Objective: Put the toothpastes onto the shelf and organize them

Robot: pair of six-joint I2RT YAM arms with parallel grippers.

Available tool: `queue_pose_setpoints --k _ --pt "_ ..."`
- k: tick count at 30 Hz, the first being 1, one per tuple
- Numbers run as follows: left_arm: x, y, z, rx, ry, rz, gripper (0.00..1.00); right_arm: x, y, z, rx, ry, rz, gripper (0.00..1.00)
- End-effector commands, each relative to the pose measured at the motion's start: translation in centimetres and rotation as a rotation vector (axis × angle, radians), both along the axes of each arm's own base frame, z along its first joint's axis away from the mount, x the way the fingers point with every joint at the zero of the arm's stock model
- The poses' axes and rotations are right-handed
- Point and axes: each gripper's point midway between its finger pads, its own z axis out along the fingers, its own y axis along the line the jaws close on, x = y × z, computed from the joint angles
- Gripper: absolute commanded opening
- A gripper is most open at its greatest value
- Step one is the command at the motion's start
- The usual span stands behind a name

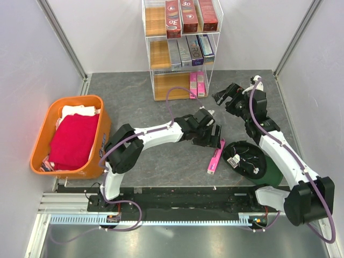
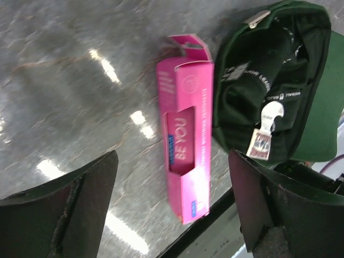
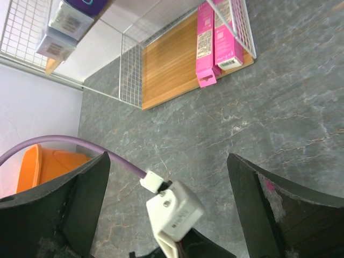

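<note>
Left gripper (image 2: 172,158), jaws apart and empty, hovers over the pink toothpaste (image 2: 185,161) (end flap loose) lying on the table (image 2: 80,80) just beside a green cap (image 2: 269,80), which a closing finger could snag; right gripper (image 3: 167,158), jaws likewise apart, idles near the shelf (image 1: 169,86).

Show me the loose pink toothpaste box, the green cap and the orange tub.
pink toothpaste box (image 2: 185,156), left wrist view, its printed face.
green cap (image 2: 269,70), left wrist view, its dark inside.
orange tub (image 1: 104,138), top external view, its right wall.

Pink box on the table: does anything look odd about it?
Yes. The pink box lies alone beside a dark green cap, its end flap hanging open, while two other pink boxes sit on the shelf.
</note>
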Motion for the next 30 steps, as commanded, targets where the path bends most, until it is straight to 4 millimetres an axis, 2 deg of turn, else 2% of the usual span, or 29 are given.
queue_pose_setpoints --k 1,6,12,13,17,18,20,24,28,29,30 --pt "1.6 -1.4 0.5 0.022 -0.088 0.016 0.87 -0.3 -1.3 2.2 -0.029 -0.046 -0.04 0.98" --pt "2.3 -3.2 -0.7 0.026 -0.088 0.014 0.8 -0.7 -1.8 2.6 -0.031 -0.054 -0.055 0.98" --pt "2.6 -4.9 -2.0 0.026 -0.072 0.005 0.78 -0.9 -2.2 2.6 -0.034 -0.052 -0.064 0.98" --pt "2.6 -4.9 -2.8 0.035 -0.064 0.007 0.78 -0.8 -2.4 2.5 -0.035 -0.049 -0.07 0.98" --pt "3.0 -5.7 -3.1 0.033 -0.067 0.01 0.75 -0.9 -2.6 2.4 -0.035 -0.047 -0.073 0.98" --pt "3.0 -5.9 -3.2 0.034 -0.07 0.011 0.71 -0.9 -2.6 2.3 -0.036 -0.044 -0.074 0.98" --pt "3.3 -6.0 -3.7 0.049 -0.069 0.019 0.68 -0.8 -2.6 2.0 -0.037 -0.038 -0.073 0.98" --pt "3.2 -5.9 -4.2 0.069 -0.057 0.021 0.47 -0.8 -2.6 1.9 -0.035 -0.033 -0.07 0.98" --pt "3.0 -4.9 -3.9 0.064 -0.041 0.044 0.41 -0.9 -2.5 1.9 -0.035 -0.033 -0.064 0.98" --pt "3.1 -4.1 -4.2 0.066 -0.036 0.055 0.41 -0.9 -2.4 1.9 -0.037 -0.034 -0.06 0.98" --pt "3.3 -3.9 -2.6 0.036 -0.051 0.066 0.41 -0.9 -2.4 1.9 -0.036 -0.034 -0.059 0.98"
